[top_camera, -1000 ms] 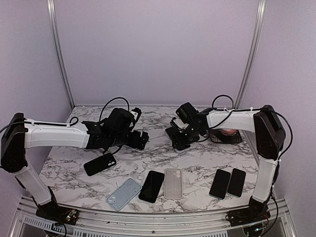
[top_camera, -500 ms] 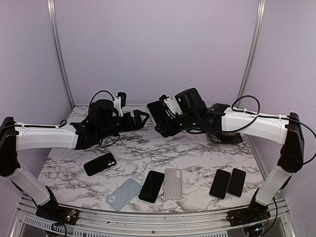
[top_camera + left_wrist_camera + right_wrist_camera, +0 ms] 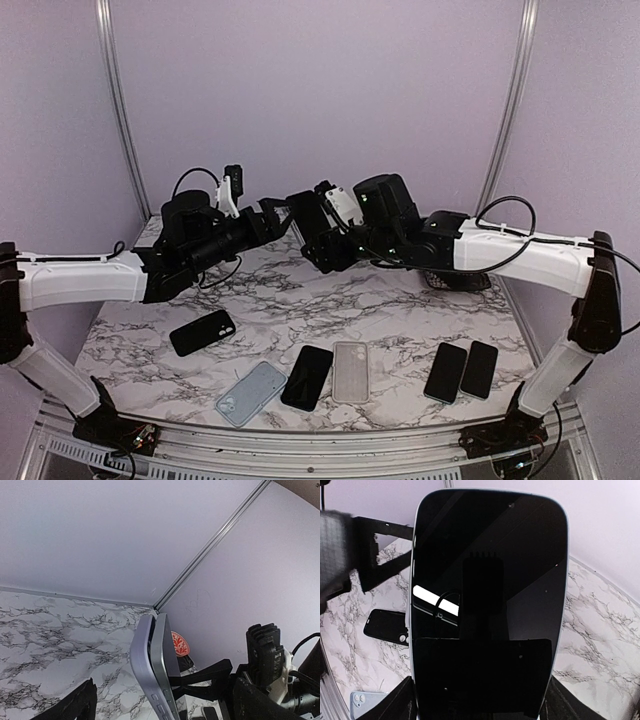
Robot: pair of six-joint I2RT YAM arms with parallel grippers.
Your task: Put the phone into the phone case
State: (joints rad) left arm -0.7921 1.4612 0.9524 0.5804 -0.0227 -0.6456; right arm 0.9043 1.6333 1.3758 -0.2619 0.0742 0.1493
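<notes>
My right gripper (image 3: 322, 243) is shut on a black-screened phone (image 3: 305, 222) and holds it upright in mid-air above the table's far middle. In the right wrist view the phone's screen (image 3: 520, 555) fills the frame, with my right gripper (image 3: 482, 702) at its lower end. In the left wrist view the phone (image 3: 167, 652) is edge-on with a lavender phone case (image 3: 141, 660) against its back, gapped at the top. My left gripper (image 3: 277, 212) is open, its fingers either side of the phone and case (image 3: 165, 707).
On the marble table (image 3: 400, 310) lie a black case (image 3: 202, 332), a light blue case (image 3: 250, 392), a black phone (image 3: 307, 377), a clear case (image 3: 350, 371) and two more phones (image 3: 462, 370). A red-patterned object (image 3: 462, 270) sits at the back right.
Both arms have risen from the table and come together in mid-air. The right gripper has lifted the phone, and the open left gripper has closed in on it.
</notes>
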